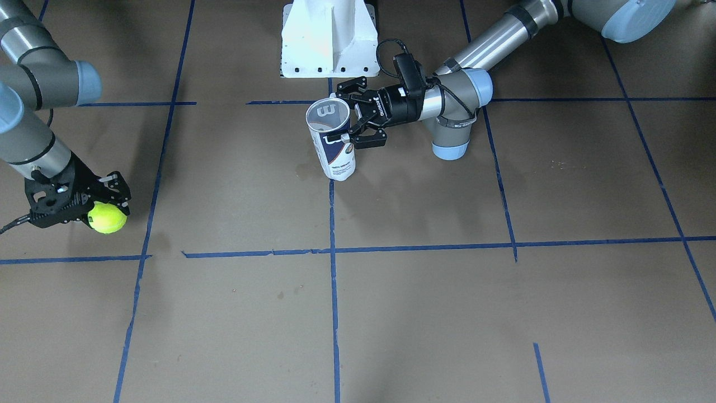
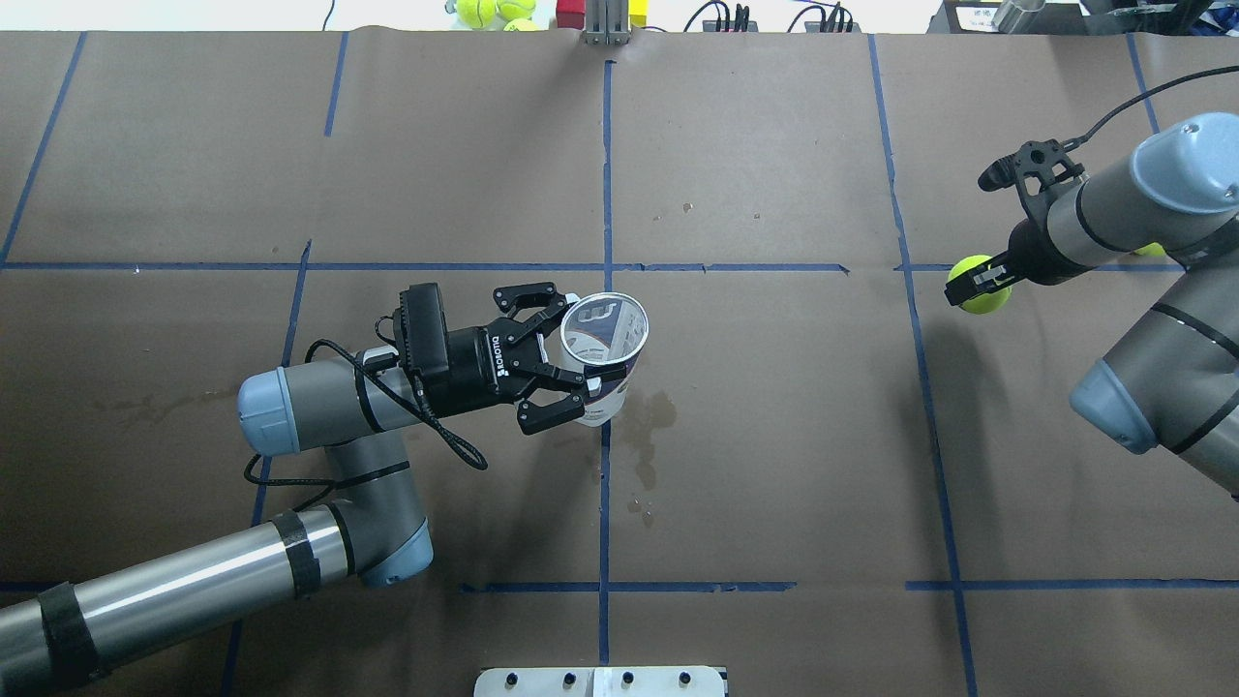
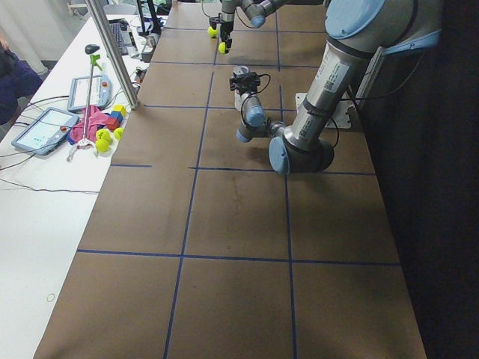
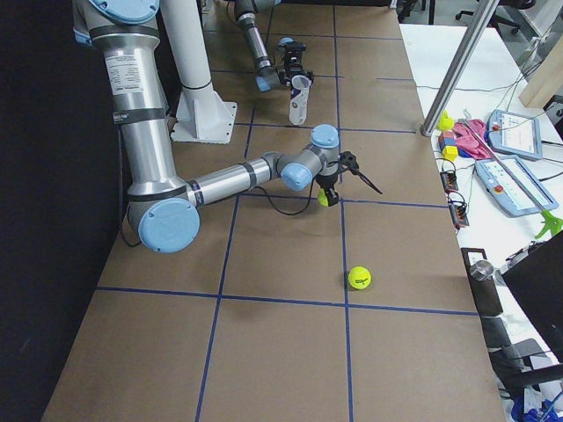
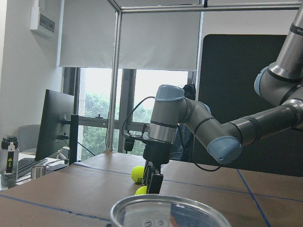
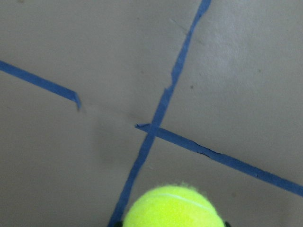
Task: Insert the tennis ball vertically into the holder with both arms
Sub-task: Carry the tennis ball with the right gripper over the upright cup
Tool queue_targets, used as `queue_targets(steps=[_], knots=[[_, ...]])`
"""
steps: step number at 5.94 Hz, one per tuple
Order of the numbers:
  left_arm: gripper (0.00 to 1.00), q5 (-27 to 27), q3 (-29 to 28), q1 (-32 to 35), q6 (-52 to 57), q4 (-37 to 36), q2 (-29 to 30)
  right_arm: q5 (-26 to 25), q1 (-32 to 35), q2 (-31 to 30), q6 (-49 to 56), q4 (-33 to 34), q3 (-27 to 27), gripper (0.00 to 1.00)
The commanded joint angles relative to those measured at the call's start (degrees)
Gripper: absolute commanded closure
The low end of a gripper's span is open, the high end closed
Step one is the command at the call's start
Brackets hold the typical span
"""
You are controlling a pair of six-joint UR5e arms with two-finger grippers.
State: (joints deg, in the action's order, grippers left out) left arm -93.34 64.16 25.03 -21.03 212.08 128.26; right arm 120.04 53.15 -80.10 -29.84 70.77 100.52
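Observation:
The holder [image 1: 335,143], a clear tube with a white and navy label, stands upright near the table's middle with its open mouth up. My left gripper [image 1: 340,116] reaches in sideways and is shut on the holder [image 2: 602,341] near its top. The holder's rim [image 5: 165,212] fills the bottom of the left wrist view. Far off to my right, my right gripper [image 2: 978,283] points down, shut on a yellow tennis ball [image 2: 980,287] just over the table. The same tennis ball [image 1: 107,217] shows in the front-facing view, and the tennis ball [image 6: 170,208] lies at the bottom edge of the right wrist view.
A second tennis ball [image 4: 359,278] lies loose on the table beyond my right arm. The white pedestal base [image 1: 327,39] stands behind the holder. More balls [image 2: 484,10] sit past the far edge. Blue tape lines [image 1: 334,252] grid the brown surface.

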Motion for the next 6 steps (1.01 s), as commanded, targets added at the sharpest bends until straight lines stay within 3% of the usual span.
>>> queue_targets(steps=[1,2,4,5,6], knots=[[0.53,0.0,0.0,-0.07,-0.06,0.0,0.06,0.89,0.55,2.12,-3.7,13.92,13.16,0.79],[0.53,0.09,0.0,0.02,-0.06,0.0,0.06,0.98,-0.58,8.49,-14.79,17.0,13.64,0.79],[0.53,0.7,0.0,-0.16,-0.15,-0.09,0.23,0.2,-5.05,24.57,-28.89,30.86,14.08,0.8],[0.53,0.88,0.0,-0.16,-0.23,-0.09,0.32,-1.46,-7.94,28.55,-35.4,31.18,14.09,0.8],[0.53,0.97,0.0,-0.16,-0.24,-0.17,0.32,-4.43,-11.45,34.08,-39.82,35.62,14.09,0.8]])
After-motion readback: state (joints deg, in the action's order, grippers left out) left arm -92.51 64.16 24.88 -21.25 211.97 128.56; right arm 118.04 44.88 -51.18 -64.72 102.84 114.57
